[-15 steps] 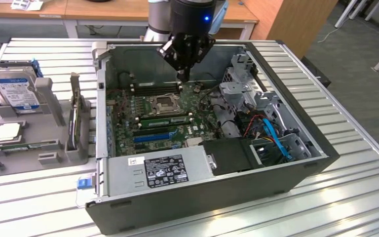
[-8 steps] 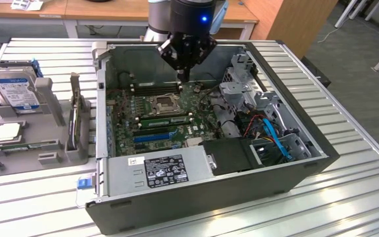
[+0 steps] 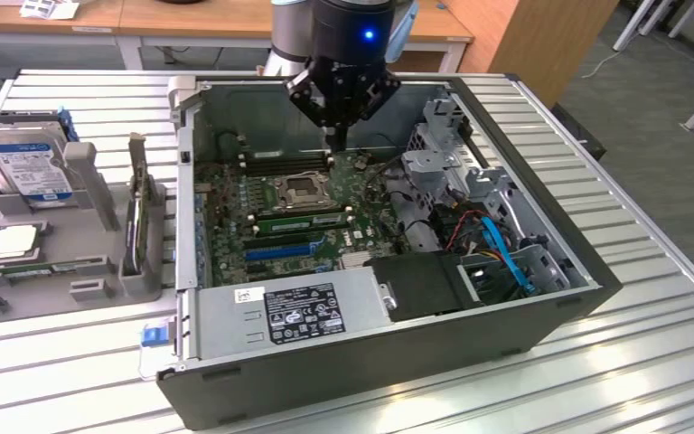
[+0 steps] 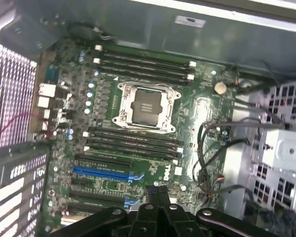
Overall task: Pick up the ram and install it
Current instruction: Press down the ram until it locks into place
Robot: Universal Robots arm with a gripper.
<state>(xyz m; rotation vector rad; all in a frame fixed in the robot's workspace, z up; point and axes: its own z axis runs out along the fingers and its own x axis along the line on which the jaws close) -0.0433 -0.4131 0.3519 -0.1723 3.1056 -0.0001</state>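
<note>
While the closed, empty gripper (image 3: 337, 137) hangs over the motherboard (image 3: 277, 203) at upper centre, the ram (image 3: 304, 218), a green stick, sits among the black slots nearer frame centre, apart from it. Open computer case (image 3: 444, 334) on a slatted metal bench (image 3: 70, 362). Hard drive (image 3: 28, 167) in a grey rack, far left. Wooden desks behind.

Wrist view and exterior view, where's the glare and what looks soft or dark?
Exterior view: bright reflections streak the ribbed metal table, while the case interior sits in shadow. Wrist view: the whole motherboard looks soft, a washed-out bright patch covers the vented panel, and the end effector is a dark silhouette.
</note>
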